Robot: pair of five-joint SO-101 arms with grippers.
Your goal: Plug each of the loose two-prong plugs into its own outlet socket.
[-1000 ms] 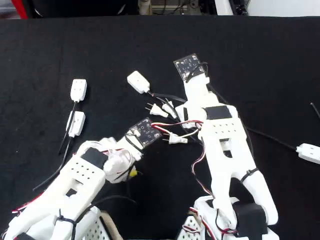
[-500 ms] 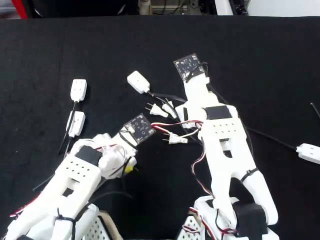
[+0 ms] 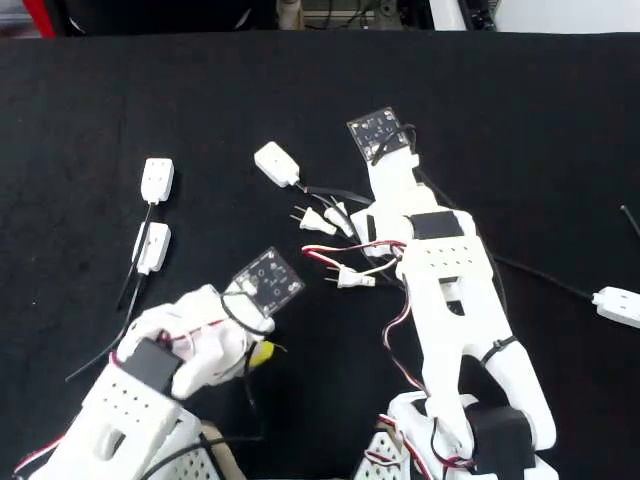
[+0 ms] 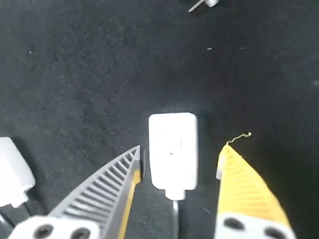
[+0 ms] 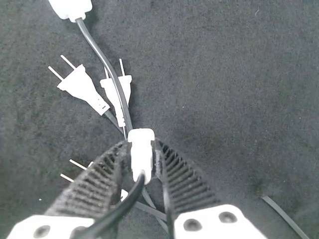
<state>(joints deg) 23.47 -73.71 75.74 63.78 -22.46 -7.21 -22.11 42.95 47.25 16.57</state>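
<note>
My left gripper (image 4: 182, 148) is open above the black mat, and a white outlet socket (image 4: 173, 151) lies between its grey and yellow fingers, apart from both. A second socket (image 4: 12, 172) lies off to one side. My right gripper (image 5: 141, 145) is shut on a white plug (image 5: 141, 157) with a black cord. Two loose two-prong plugs (image 5: 79, 84) (image 5: 118, 87) lie just past it, and another socket (image 5: 71, 7) lies beyond them. From above, the plugs (image 3: 312, 219) (image 3: 352, 280) lie mid-table, next to the right arm (image 3: 440, 270).
Two sockets (image 3: 157, 178) (image 3: 152, 245) lie at the left and one (image 3: 276, 163) near the middle. A fourth (image 3: 617, 305) sits at the right edge, on a thin cord. Black cords cross the mat between the arms. The left arm (image 3: 165, 370) fills the lower left.
The left arm has drawn back toward the lower left, and its wrist board has shifted down and left. The right arm has stayed still with its plug.
</note>
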